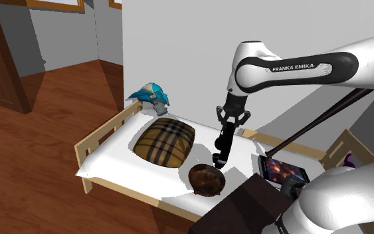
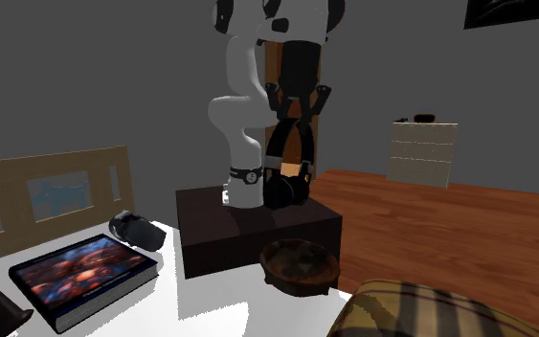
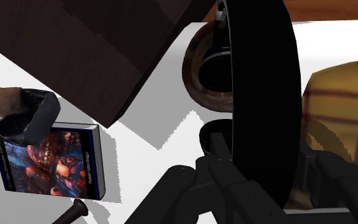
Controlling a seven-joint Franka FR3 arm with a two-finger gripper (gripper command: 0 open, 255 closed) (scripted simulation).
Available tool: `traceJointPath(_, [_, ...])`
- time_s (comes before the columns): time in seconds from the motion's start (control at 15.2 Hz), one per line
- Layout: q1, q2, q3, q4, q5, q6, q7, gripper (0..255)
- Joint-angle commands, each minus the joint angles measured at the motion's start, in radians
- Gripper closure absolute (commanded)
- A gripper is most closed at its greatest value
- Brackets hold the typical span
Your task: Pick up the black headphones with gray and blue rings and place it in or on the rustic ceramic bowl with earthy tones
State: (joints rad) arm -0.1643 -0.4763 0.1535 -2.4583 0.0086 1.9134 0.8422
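While the jaws stay out of sight of nothing but their own load, clamped on the smooth arched headband, the black headphones [image 1: 218,151] hang just above the bowl [image 1: 206,179], not touching it.
One round, glossy brown bowl with a mottled inside sits on the white bed [image 1: 115,156] with its pale wooden frame, between one dark box stand [image 2: 258,228] and one rounded plaid pillow [image 1: 164,143]. One hardcover book [image 2: 80,271] and one lumpy dark object [image 2: 135,231] lie beside the stand. From the wrist, the broad headband covers part of bowl and pillow.
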Motion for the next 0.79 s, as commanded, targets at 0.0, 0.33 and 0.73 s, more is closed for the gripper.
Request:
traceJointPath(0.0, [0.000,0.006,0.002,-0.021,0.000,0.029,0.002,255])
traceJointPath(0.33, [0.000,0.030,0.006,-0.071,-0.001,0.102,0.007,255])
traceJointPath(0.73, [-0.001,0.069,0.012,-0.124,-0.004,0.194,0.015,255])
